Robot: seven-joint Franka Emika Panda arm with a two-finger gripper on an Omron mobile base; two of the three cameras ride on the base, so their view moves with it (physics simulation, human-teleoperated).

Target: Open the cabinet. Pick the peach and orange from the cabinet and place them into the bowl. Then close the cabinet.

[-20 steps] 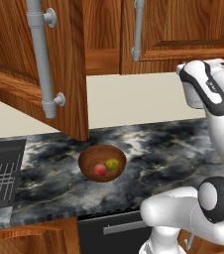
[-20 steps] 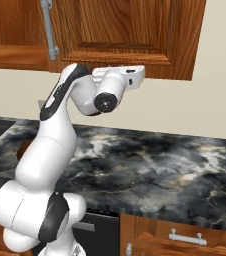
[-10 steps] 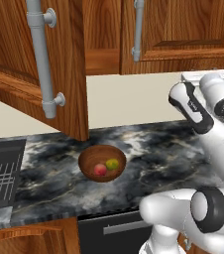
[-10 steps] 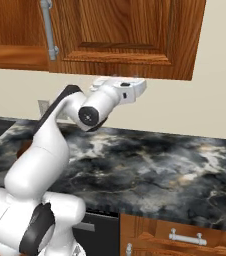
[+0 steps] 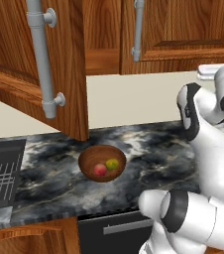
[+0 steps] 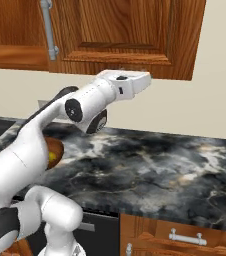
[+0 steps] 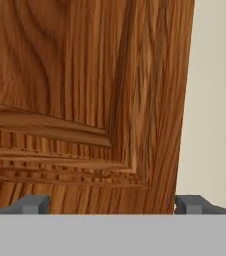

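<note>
The cabinet's left door [image 5: 29,74] hangs open towards me, its long grey bar handle [image 5: 43,59] showing. The right door [image 5: 183,30] is shut and appears in the right base view too [image 6: 125,30]. On the counter below, the dark wooden bowl [image 5: 90,158] holds the reddish peach [image 5: 100,169] and the yellow-green orange [image 5: 112,163] side by side. My gripper [image 6: 141,79] hovers just under the right door's lower right corner, far right of the bowl. It is open, its fingertips [image 7: 32,204] wide apart with nothing between them, facing the door panel [image 7: 85,100].
A dark marble counter [image 6: 160,170] runs under the cabinets. A dish rack [image 5: 0,173] sits at its left end. Below the counter are a drawer with a short grey handle [image 6: 185,236] and a dark appliance front [image 5: 119,228]. Beige wall [image 7: 215,100] lies right of the door.
The arm's elbow has folded lower while the hand stayed under the right door and turned towards it. Bowl, fruits and doors have not moved.
</note>
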